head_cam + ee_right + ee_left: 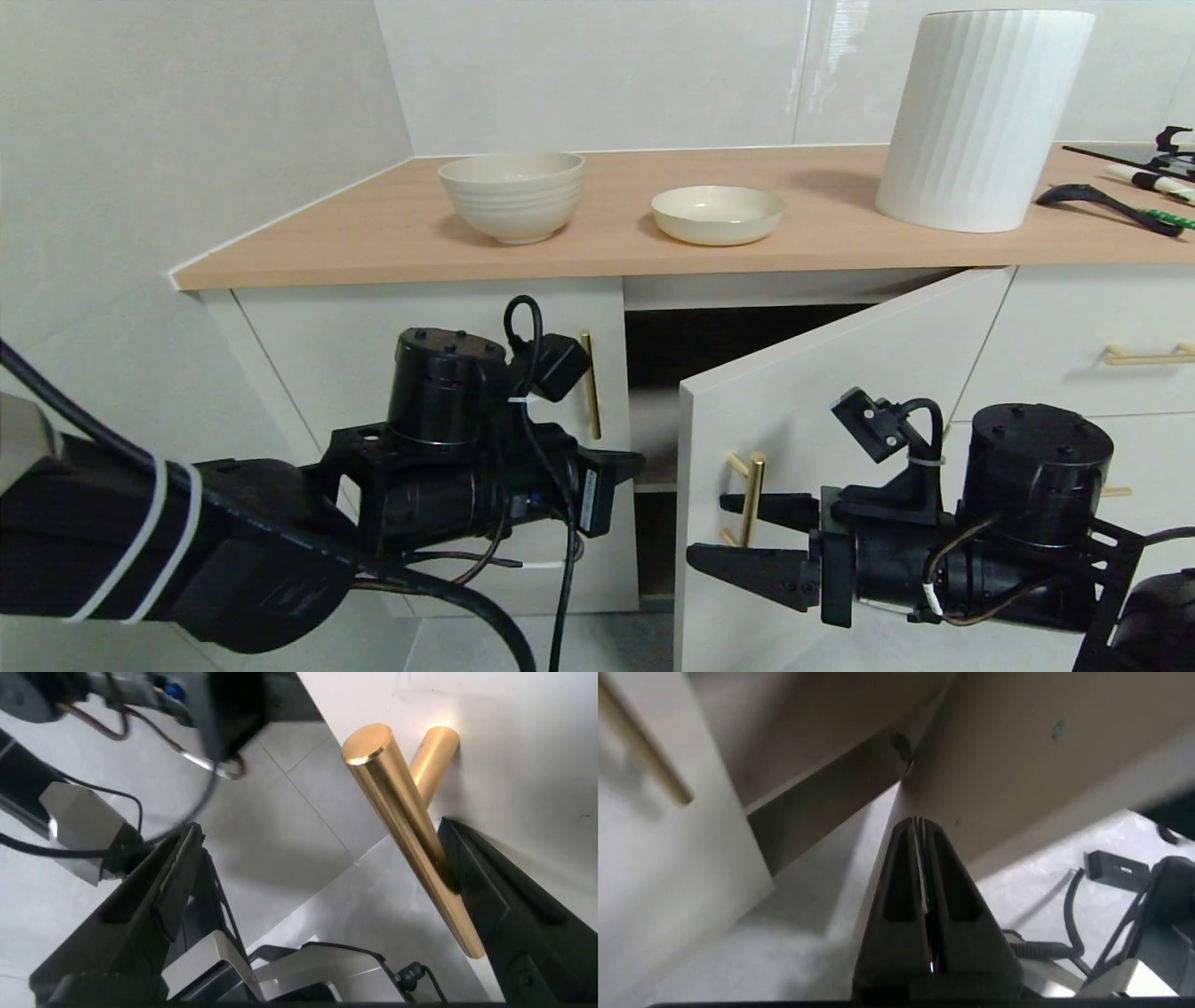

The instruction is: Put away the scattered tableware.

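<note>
A cream ribbed bowl [512, 194] and a shallow cream dish [717, 214] stand on the wooden counter [373, 243]. Below them the right cabinet door [840, 401] stands partly open, its gold handle [752, 485] facing me. My right gripper [709, 530] is open, with that gold handle [411, 831] between its fingers [159, 896] and close to one of them. My left gripper [639, 460] is shut with nothing in it. Its tip [918, 831] sits at the dark gap behind the open door's edge.
A tall white ribbed canister [980, 117] stands at the counter's back right, with a black ladle [1102, 203] and other utensils beyond it. The left cabinet door [420, 317] is closed, with its own gold handle [590, 383]. Drawers [1111, 327] lie to the right.
</note>
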